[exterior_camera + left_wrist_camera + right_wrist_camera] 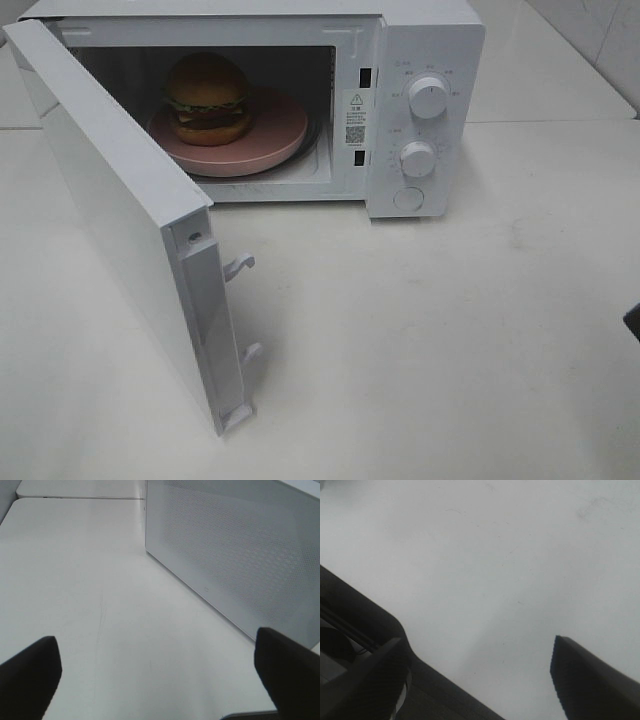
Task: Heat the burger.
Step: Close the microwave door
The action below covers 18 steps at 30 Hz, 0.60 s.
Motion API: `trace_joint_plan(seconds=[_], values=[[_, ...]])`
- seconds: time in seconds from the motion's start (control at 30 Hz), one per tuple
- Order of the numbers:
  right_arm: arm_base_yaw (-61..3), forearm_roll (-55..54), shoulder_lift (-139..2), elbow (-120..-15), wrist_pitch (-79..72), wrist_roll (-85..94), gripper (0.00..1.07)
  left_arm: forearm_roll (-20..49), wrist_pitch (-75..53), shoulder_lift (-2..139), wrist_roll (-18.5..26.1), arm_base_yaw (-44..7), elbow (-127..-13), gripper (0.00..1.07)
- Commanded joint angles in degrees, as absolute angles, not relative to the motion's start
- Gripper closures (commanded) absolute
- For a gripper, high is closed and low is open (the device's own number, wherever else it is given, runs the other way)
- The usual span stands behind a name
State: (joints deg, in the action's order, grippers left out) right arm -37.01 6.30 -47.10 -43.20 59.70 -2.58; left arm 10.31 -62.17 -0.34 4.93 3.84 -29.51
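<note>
A plain white tabletop [430, 350], faintly scuffed, spreads under soft, even light.

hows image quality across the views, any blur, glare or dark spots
Exterior high: even, soft light, no harsh glare; the burger sits in the dimmer microwave cavity but is readable. Left wrist: the left fingers are dark and blurred, the microwave door mesh fairly sharp. Right wrist: the right fingers are dark, soft-edged shapes over a pale table.
</note>
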Motion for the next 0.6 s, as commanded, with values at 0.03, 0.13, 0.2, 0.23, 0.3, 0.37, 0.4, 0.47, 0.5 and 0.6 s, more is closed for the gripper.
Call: trace_joint_plan(seconds=[0.03, 0.13, 0.2, 0.23, 0.3, 0.37, 0.4, 0.47, 0.5, 0.6], values=[[-36.73, 6.93, -45.15, -41.94, 60.73, -3.27, 0.32, 10.37, -61.42, -1.2, 4.64, 3.95, -29.51, 0.09], [-36.73, 6.99, -40.45, -38.45, 60.85, -4.18, 0.32, 10.37, -61.42, -1.2, 4.64, 3.95, -29.51, 0.09], [-36.67, 6.99, -39.36, -37.59, 60.85, -4.58, 0.32, 10.37, -61.42, -1.2, 4.64, 3.95, -29.51, 0.09], [-36.67, 6.99, -37.53, -36.15, 60.73, -5.04, 0.32, 10.37, -61.42, -1.2, 4.64, 3.95, -29.51, 0.09], [-36.55, 6.99, -36.73, -35.41, 60.68, -5.27, 0.32, 10.37, -61.42, -1.2, 4.64, 3.95, -29.51, 0.09], [-34.03, 6.76, -34.03, -33.35, 59.87, -5.61, 0.32, 10.37, -61.42, -1.2, 4.64, 3.95, -29.51, 0.09], [-34.03, 6.76, -34.03, -33.35, 59.87, -5.61, 0.32, 10.37, -61.42, -1.2, 4.64, 3.95, -29.51, 0.09], [-29.62, 6.76, -31.23, -31.74, 59.36, -5.56, 0.32, 10.37, -61.42, -1.2, 4.64, 3.95, -29.51, 0.09], [-29.62, 6.76, -31.23, -31.74, 59.36, -5.56, 0.32, 10.37, -61.42, -1.2, 4.64, 3.95, -29.51, 0.09], [-25.15, 6.59, -28.25, -30.71, 59.24, -5.16, 0.32, 10.37, -61.42, -1.2, 4.64, 3.95, -29.51, 0.09]])
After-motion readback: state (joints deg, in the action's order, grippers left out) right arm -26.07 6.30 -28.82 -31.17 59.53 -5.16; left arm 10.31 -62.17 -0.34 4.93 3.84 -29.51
